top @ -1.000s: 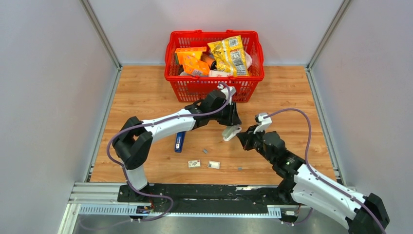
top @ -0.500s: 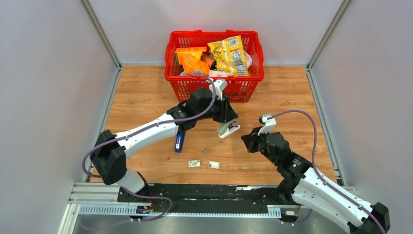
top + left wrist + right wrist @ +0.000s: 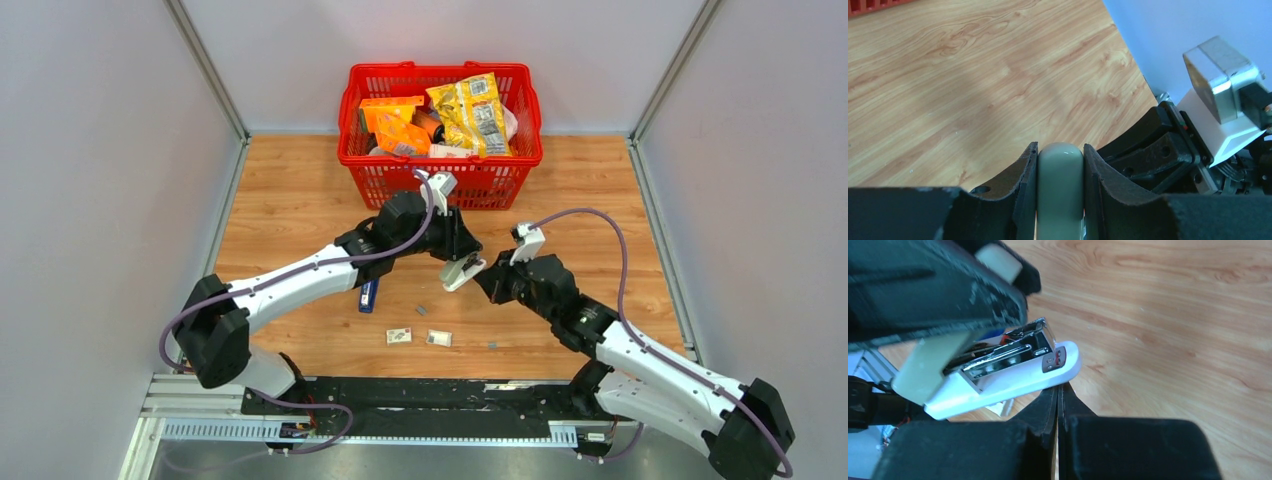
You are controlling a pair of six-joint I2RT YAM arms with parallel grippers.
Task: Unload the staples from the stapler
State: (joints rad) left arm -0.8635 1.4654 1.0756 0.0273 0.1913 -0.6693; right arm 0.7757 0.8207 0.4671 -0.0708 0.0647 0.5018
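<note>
While the left tool (image 3: pixel 1060 167) pinches the raised top arm of a white stapler (image 3: pixel 1015 380) and holds it above the worktop (image 3: pixel 300 200), the stapler hangs open with its metal channel showing. The right tool (image 3: pixel 1058 392) is pressed together, with its tips just under the stapler's front end. A small blue stapler (image 3: pixel 368 296) lies partly under the left arm. Loose grey staples (image 3: pixel 421 310) lie nearby on the wood.
</note>
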